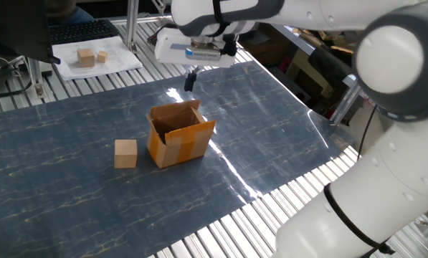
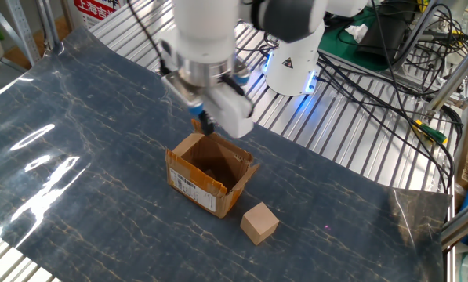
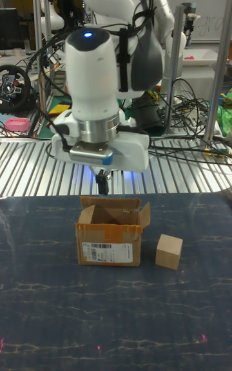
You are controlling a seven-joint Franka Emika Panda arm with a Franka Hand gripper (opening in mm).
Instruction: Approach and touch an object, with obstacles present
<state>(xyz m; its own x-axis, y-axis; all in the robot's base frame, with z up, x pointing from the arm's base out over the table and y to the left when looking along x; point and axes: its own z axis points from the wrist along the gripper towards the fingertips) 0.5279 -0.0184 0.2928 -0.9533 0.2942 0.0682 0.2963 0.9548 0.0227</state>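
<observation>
In one fixed view, the small plain light-tan wooden cube (image 1: 126, 153) is seen resting on the blue marbled table mat (image 1: 285, 129), just beside the orange-brown corrugated cardboard box with upright flaps (image 1: 178, 134). The cube is judged light, rigid and smooth-faced; a gentle touch on its flat top would be safest, since a side push could slide it. The two-finger gripper (image 1: 191, 80) hangs above the mat beyond the box, its fingers appearing pressed together. 2 tan blocks on a white sheet (image 1: 92, 56) lie close together.

In the other fixed view, the gripper (image 2: 204, 124) is seen above the box's far flap, with the box (image 2: 210, 174) between it and the cube (image 2: 259, 222).

In the tall fixed view, the cube (image 3: 169, 252) sits beside the box (image 3: 109, 230); the upright flaps are judged the main obstruction to a direct path.
</observation>
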